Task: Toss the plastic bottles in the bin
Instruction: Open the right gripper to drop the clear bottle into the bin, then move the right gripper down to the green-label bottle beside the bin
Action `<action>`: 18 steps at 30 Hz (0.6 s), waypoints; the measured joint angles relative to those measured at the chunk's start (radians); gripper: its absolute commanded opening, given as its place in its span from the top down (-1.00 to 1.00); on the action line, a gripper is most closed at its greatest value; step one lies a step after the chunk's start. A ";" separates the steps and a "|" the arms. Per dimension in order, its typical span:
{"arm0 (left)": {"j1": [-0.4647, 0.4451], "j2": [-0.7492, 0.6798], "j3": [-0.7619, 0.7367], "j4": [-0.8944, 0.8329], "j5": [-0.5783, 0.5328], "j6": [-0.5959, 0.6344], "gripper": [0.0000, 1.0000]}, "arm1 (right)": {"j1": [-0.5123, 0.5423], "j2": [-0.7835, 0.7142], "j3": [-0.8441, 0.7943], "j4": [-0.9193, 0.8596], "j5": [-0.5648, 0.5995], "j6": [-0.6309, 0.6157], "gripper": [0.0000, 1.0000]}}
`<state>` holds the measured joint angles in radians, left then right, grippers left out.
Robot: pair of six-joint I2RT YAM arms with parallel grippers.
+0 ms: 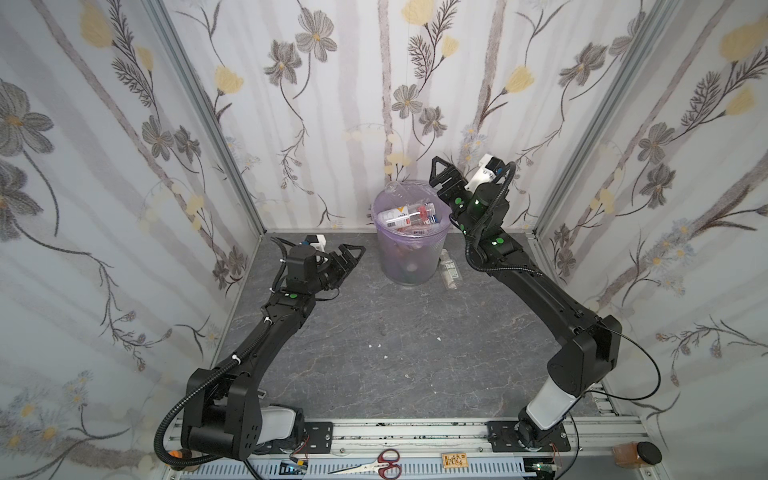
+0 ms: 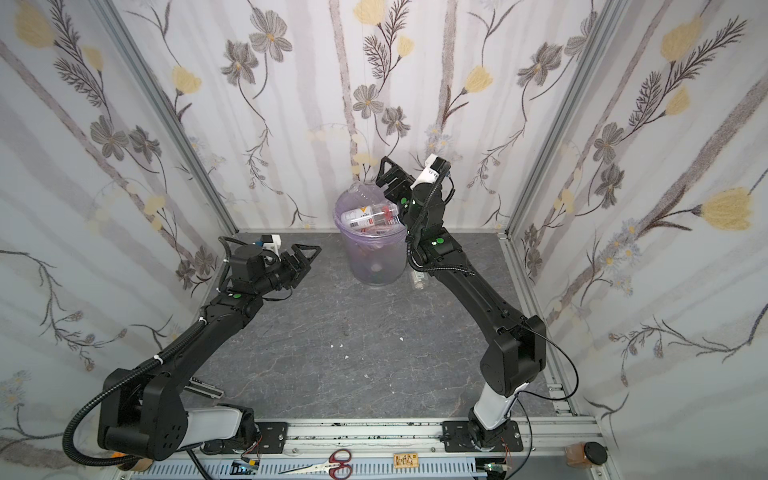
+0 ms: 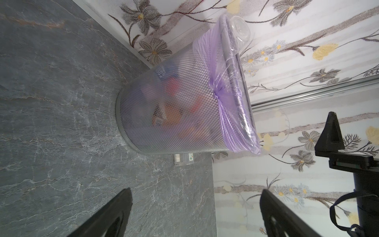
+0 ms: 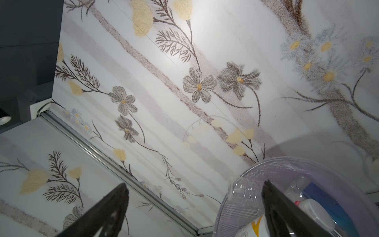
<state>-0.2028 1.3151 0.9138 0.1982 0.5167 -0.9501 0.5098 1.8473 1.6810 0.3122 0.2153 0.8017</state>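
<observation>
One bottle (image 1: 449, 270) lies outside the bin (image 1: 409, 266), on its side on the table (image 1: 395, 353) just beside the bin's right wall; the other bottles (image 1: 409, 216) are heaped inside nearly to the rim, and a clear bottle (image 1: 394, 190) is perched on the far-left rim, half over it; the right gripper (image 1: 437, 172) hangs above the bin's right rim, jaws spread wide with nothing between them; the left gripper (image 1: 352, 257) sits low, left of the bin, equally wide and empty. The step in hand, I judge, is fetching that last bottle, and the right gripper is nearer. It should clear the rim first, then come down outside the bin; jaws should span the bottle's narrow body, not its length; the gap to the mesh looks tight, so the inner finger must slip in without shoving the bin, or the clear bottle may topple out. Thin plastic rolls and squashes easily, so close gently at mid-body. With the heap this high, release over the centre, not the edge.
</observation>
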 measured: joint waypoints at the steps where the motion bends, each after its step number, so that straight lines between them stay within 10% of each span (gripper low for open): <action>1: 0.000 -0.002 0.000 0.000 0.000 0.000 -1.00 | -0.002 -0.012 -0.014 0.005 0.000 -0.004 -0.99; 18: -0.083 0.010 0.069 0.000 -0.028 0.063 -1.00 | -0.095 -0.337 -0.605 -0.053 0.057 -0.272 -0.99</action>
<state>-0.2855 1.3254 0.9833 0.1978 0.4885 -0.8871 0.4145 1.5101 1.0756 0.2588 0.2726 0.5293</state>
